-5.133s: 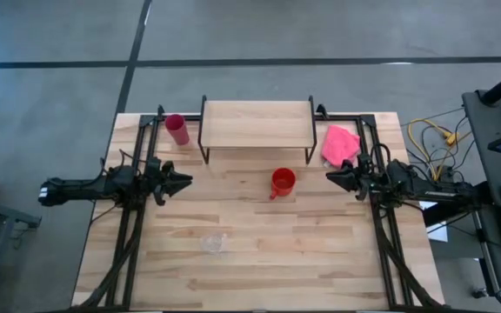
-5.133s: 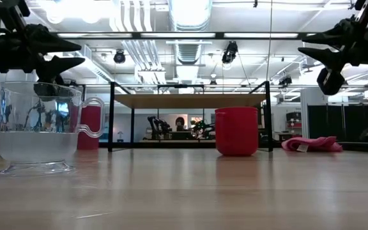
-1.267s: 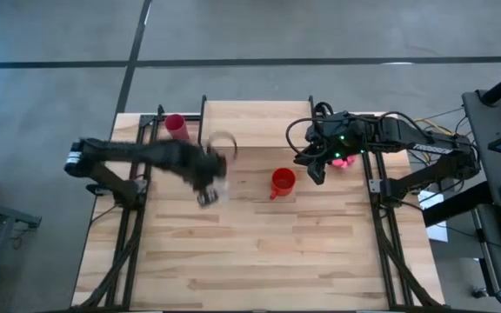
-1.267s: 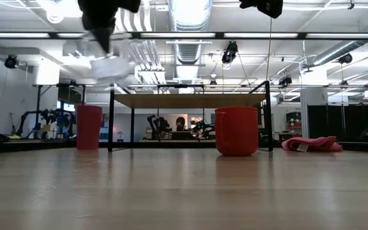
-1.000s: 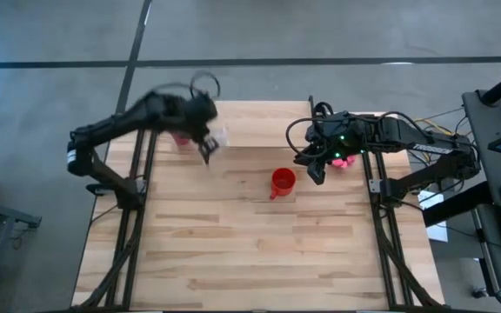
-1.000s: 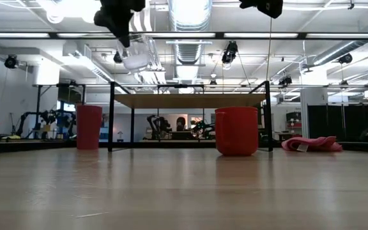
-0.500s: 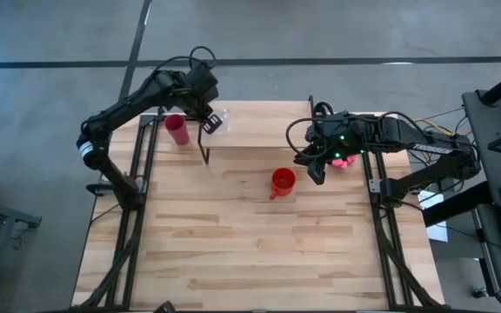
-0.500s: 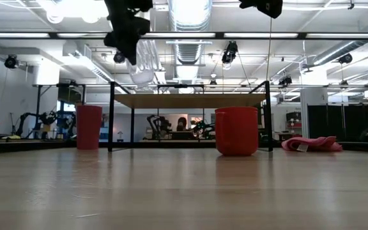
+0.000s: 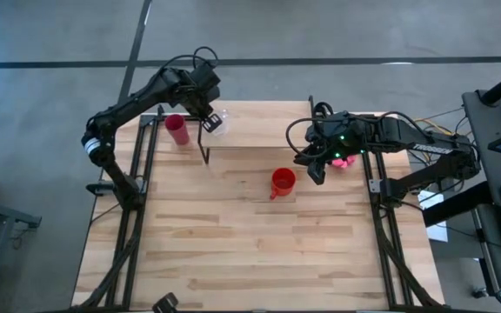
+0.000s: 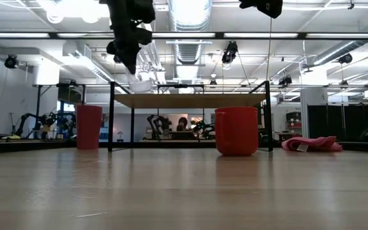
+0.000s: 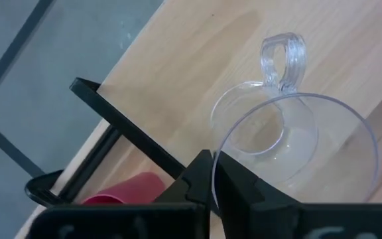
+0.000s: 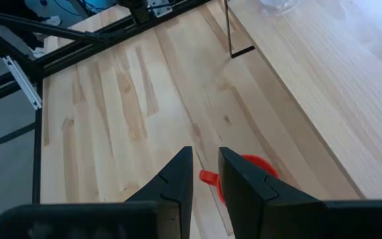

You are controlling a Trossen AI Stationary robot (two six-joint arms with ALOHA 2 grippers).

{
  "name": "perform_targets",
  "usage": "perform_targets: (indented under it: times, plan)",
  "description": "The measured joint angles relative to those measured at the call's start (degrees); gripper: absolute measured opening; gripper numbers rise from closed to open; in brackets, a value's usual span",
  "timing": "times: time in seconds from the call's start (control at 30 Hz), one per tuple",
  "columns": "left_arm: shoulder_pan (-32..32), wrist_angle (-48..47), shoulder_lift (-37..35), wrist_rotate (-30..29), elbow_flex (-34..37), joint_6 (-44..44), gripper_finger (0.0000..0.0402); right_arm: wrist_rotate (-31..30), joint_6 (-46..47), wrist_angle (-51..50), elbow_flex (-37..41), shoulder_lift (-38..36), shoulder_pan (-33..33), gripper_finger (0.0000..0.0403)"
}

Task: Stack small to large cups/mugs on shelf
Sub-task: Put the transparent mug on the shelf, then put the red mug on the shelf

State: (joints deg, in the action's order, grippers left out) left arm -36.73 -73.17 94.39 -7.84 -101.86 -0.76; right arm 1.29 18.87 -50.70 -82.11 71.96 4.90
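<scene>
Glass cup first: it is thin, clear and rigid, probably light, and likely both slippery and breakable, so it wants a gentle set-down rather than a drop. It has a looped handle and a wide mouth; the rim wall opposite the handle looks like the sensible place to pinch, and that is where the left gripper has it, its two dark fingers clenched on the near rim. In the high view the glass hangs at the left end of the shelf, which stands along the table's far edge. From table height the glass sits just above the plank, and I cannot tell whether its base touches the wood yet.

Red mug stands upright on the table just in front of the shelf's right half. It looks thicker and sturdier, likely heavier, with a small side handle; a rim pinch should suit it too. The right gripper hovers above and just beside it toward the right edge, fingers parted and empty, the mug showing beyond their tips.

Pink tumbler stands near the far left corner, beside the shelf's left legs; tall and narrow, it may tip easily.
</scene>
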Motion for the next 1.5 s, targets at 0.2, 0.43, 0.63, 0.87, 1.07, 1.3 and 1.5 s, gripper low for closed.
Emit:
perform_targets:
  times: [0.2,0.43,0.63,0.87,1.07,1.3,1.5]
  plan:
    - [0.0,-0.3,0.0,-0.1,0.2,-1.6,0.0,0.0,0.2,0.0,0.0,0.0,0.0,0.0068]
    - [0.0,0.9,0.0,-0.2,0.3,-2.9,0.0,0.0,0.5,0.0,0.0,0.0,0.0,0.0068]
    - [0.0,0.7,0.1,-0.3,0.3,-3.2,0.0024,0.0,0.5,0.0,0.0,0.0,0.0,0.0068]
    - [0.0,2.7,0.1,-1.4,0.3,-3.2,0.0065,0.0,0.4,0.0,0.0,0.0,0.0,0.0068]
    - [0.0,4.2,0.1,-1.7,-0.1,-2.8,0.0075,0.0,0.4,0.0,0.0,0.0,0.0,0.0068]
    - [0.7,3.1,-0.3,-1.5,-5.0,0.6,0.0075,0.0,0.4,0.0,0.0,0.0,0.0,0.0068]
    - [2.9,2.3,-3.4,4.8,-12.2,5.4,0.0075,0.1,0.1,-0.3,0.0,0.2,0.0,0.0068]
